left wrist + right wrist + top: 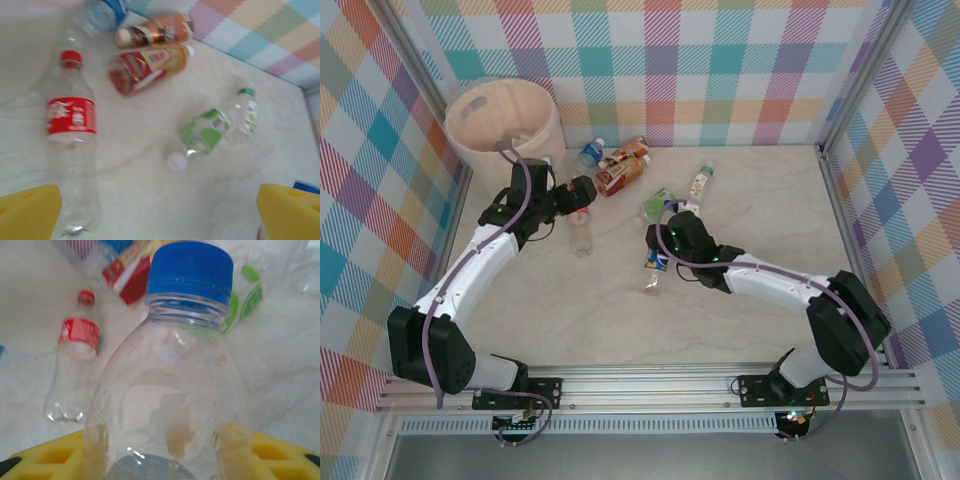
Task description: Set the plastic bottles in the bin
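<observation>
My right gripper (165, 460) is shut on a clear bottle with a blue cap (175, 380), its yellow fingers (285, 455) pressing both sides; from above this bottle (657, 263) sits mid-table under the right gripper (665, 242). My left gripper (160, 215) is open with bare table between its fingers. A red-labelled clear bottle (71, 140) lies beside its left finger, also seen from above (580, 232). The pink-cream bin (505, 120) stands at the far left, just behind the left gripper (582, 193).
Loose bottles lie near the back: a blue one (592, 152), an orange one (628, 152), a red-and-brown one (620, 175), a green-labelled one (658, 205) and a green-capped one (700, 182). Checked walls close in the table on three sides.
</observation>
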